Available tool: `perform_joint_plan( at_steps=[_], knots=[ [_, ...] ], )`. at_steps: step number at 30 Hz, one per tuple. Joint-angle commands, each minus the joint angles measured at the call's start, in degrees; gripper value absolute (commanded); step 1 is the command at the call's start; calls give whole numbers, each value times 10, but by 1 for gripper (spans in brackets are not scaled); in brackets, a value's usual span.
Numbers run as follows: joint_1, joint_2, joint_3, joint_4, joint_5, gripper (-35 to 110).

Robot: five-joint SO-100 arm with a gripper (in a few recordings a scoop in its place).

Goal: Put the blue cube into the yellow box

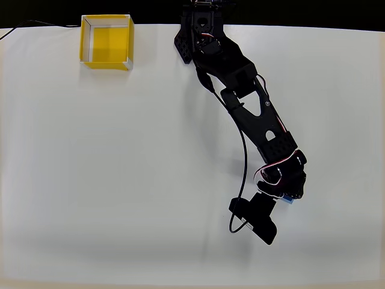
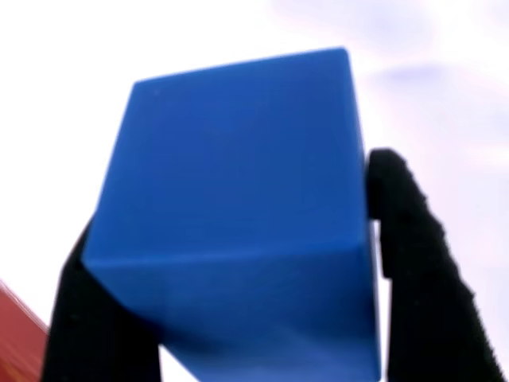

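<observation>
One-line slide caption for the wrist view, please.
Wrist view: black two-finger gripper clamps a solid bright-blue matte cube between its fingers above the white table.

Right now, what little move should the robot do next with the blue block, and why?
Probably lift it a little. In the wrist view the hand has a finger on each side of the blue cube, so it looks gripped. In the overhead view the cube sits far from the yellow box, at the table's far-left corner, so it must rise before travelling there.
</observation>
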Motion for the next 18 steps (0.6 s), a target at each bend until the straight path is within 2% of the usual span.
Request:
perform_joint_plan(
  at_steps=[1,18],
  knots=[
    [25,235,20,12,-91,13],
    [308,557,271,33,-434,11]
  ],
)
